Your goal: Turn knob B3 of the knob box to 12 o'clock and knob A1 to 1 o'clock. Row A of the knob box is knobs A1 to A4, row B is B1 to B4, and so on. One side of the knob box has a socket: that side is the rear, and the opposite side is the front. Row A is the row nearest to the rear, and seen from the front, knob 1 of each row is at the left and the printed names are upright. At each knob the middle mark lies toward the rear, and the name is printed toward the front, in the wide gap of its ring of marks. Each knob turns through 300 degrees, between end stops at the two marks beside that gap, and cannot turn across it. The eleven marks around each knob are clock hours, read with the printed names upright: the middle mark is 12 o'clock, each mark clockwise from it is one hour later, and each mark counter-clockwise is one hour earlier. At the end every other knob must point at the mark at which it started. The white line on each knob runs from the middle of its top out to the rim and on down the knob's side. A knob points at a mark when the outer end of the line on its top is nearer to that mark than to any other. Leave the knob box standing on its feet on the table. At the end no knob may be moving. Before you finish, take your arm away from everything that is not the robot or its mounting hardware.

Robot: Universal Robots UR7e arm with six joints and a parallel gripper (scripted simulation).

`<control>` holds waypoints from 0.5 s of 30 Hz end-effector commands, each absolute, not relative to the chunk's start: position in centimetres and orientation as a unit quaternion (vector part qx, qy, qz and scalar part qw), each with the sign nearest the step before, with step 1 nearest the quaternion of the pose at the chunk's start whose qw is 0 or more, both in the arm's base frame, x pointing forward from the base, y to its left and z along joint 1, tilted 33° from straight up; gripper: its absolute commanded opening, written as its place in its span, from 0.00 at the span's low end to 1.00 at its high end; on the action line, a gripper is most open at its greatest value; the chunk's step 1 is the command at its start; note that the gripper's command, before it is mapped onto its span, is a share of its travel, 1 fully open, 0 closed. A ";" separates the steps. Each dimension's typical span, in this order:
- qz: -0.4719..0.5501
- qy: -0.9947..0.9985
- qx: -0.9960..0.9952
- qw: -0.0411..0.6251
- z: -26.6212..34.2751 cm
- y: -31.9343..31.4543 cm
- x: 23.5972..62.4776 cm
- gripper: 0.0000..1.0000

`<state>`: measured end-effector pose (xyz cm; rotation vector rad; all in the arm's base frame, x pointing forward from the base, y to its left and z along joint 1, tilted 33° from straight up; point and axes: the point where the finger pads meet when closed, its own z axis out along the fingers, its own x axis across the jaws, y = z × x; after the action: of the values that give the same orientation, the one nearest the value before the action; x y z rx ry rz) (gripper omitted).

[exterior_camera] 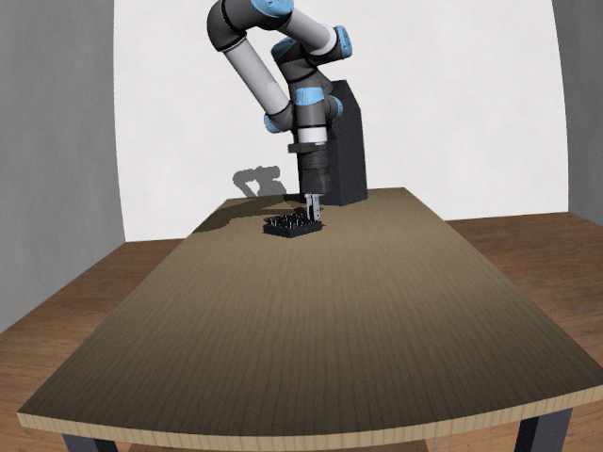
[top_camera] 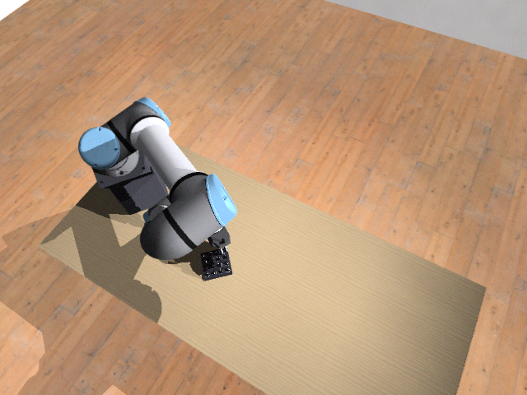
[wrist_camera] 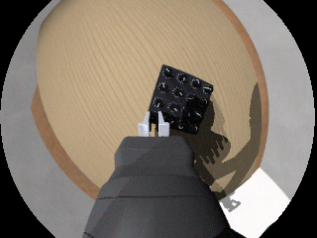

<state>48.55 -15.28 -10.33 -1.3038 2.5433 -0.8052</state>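
Observation:
The black knob box [top_camera: 216, 267] [exterior_camera: 291, 228] [wrist_camera: 180, 99] stands on the table near the robot's base, and several small knobs with white lines show on its top. My gripper [top_camera: 221, 249] [exterior_camera: 313, 217] [wrist_camera: 154, 117] points straight down at one corner of the box. Its fingers stand narrow around the corner knob there, which they hide. In the wrist view the fingertips sit at the box's near corner and the box lies turned diagonally. The printed names are too small to read.
The light wooden table [top_camera: 340, 289] [exterior_camera: 311, 315] stretches far to the front and right of the box. The robot's dark pedestal [exterior_camera: 348, 146] stands just behind the box. The arm's elbow [top_camera: 187, 216] hangs over the box's left side.

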 end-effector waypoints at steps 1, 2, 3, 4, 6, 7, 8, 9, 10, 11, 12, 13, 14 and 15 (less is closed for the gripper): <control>-0.267 0.873 -0.397 0.097 -10.3 -15.3 48.6 0.30; -0.267 0.873 -0.397 0.097 -10.3 -15.3 48.6 0.30; -0.267 0.873 -0.397 0.097 -10.3 -15.3 48.6 0.30; -0.266 0.875 -0.392 0.099 -10.3 -15.3 48.6 0.30; -0.265 0.880 -0.381 0.102 -10.3 -15.3 48.6 0.30; -0.264 0.882 -0.375 0.104 -10.3 -15.3 48.6 0.30; -0.264 0.884 -0.370 0.105 -10.3 -15.3 48.6 0.30; -0.263 0.887 -0.365 0.107 -10.3 -15.3 48.6 0.30; -0.262 0.888 -0.361 0.108 -10.3 -15.3 48.6 0.30; -0.262 0.890 -0.356 0.109 -10.3 -15.3 48.6 0.30; -0.261 0.892 -0.352 0.111 -10.3 -15.3 48.6 0.30; -0.261 0.894 -0.348 0.112 -10.3 -15.3 48.6 0.30; -0.260 0.895 -0.344 0.113 -10.3 -15.3 48.6 0.30; -0.260 0.896 -0.340 0.114 -10.3 -15.3 48.6 0.30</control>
<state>48.55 -15.28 -10.33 -1.0651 2.6125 -0.7708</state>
